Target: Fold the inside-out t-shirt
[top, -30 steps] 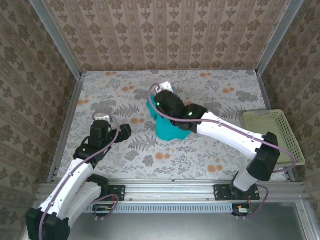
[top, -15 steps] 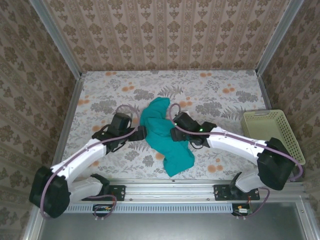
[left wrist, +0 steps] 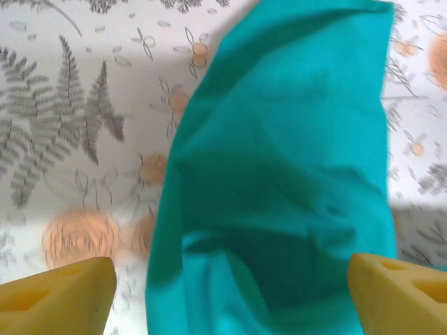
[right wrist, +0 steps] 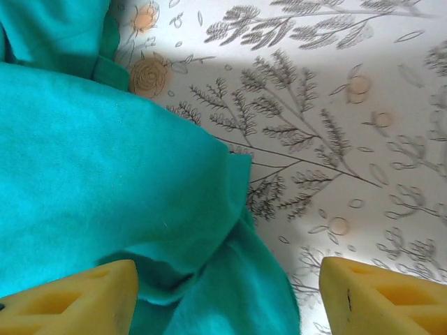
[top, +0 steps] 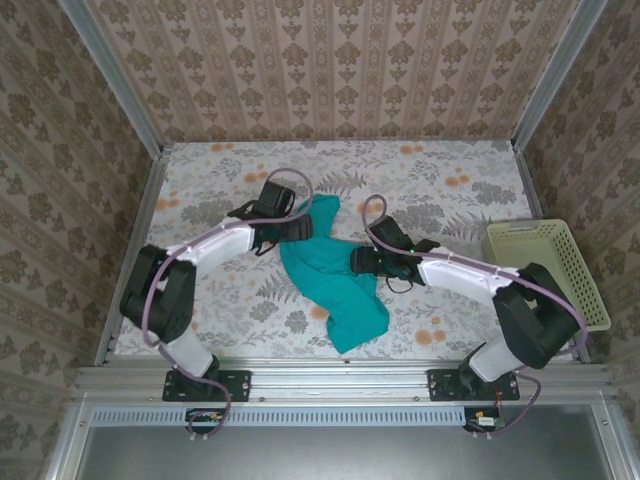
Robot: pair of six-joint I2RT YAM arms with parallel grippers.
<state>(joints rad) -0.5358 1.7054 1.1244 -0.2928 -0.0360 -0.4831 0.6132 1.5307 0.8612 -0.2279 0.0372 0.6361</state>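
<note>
Before closing on anything, read the teal-green cloth t-shirt (top: 330, 280): bunched into a long crumpled strip on the floral-patterned table (top: 240, 300), running from mid-table between the two arms toward the near edge, plain teal uppermost, no star print visible. Left gripper (left wrist: 229, 292) at the strip's far left end, yellow fingertips spread wide with cloth lying between them, pinching nothing. Right gripper (right wrist: 223, 294) on the strip's right side, likewise spread wide over a folded edge, holding nothing.

Judged as the spreading-out step, with no fold yet made. Pick a single layer at each side, ideally a hem or shoulder seam rather than a mid-panel bulge. Lower until the fingertips bracket a clear edge, then close firmly. Draw left and right apart evenly, low over the table, to flatten without twisting. Keep clear of the pale yellow plastic basket (top: 545, 265) at the right edge. Avoid dragging the near end off the table.
</note>
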